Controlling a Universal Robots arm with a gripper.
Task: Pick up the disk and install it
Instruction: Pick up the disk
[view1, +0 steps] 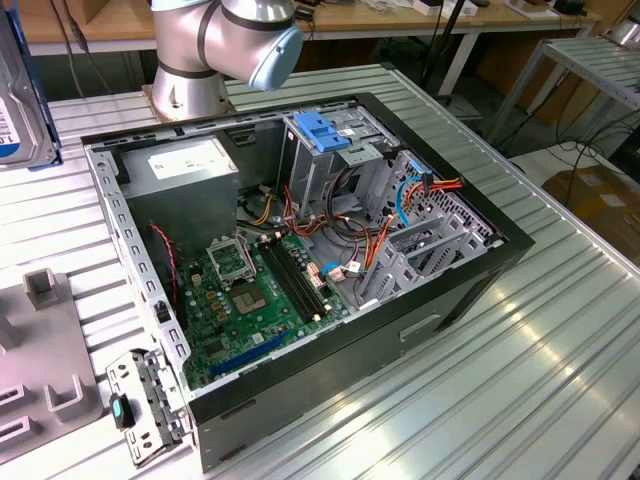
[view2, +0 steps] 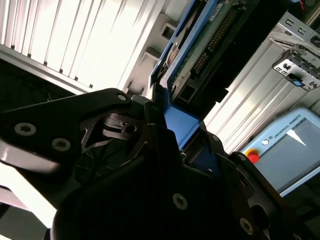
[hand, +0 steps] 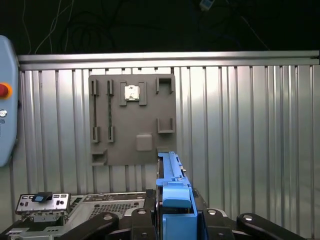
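Held the flat rectangular silver-metal disk (view1: 18, 100) in the black two-finger gripper (hand: 172, 197), with the jaws closed on the blue plastic carrier at one end of it. Saw that clamp in both wrist views: blue carrier pinched between dark fingers (view2: 145, 112) in the second wrist view, with the disk (view2: 205, 42) running out past them, circuit-board side and connector pins exposed.

Found the disk at the exterior view's left edge, toward the far side, raised roughly on edge above the ribbed aluminium table (view1: 540, 380) and well apart from the open black computer case (view1: 470, 270). Looked, in the first wrist view, past the disk (hand: 169, 172) onto a grey plastic fixture plate (hand: 132, 120) lying on the table.

Noted inside the case the green motherboard (view1: 245, 300), the grey power-supply box (view1: 190, 165) at the far left, and the metal drive cage with its light-blue latch (view1: 322, 130) at the far side. Not yet installed there.

Judged the disk stiff, dense for its size and slick on its bare metal faces, with board and pins easily damaged. Judged the blue carrier edges the right place to grip, squarely and firmly, away from label, board and pins.
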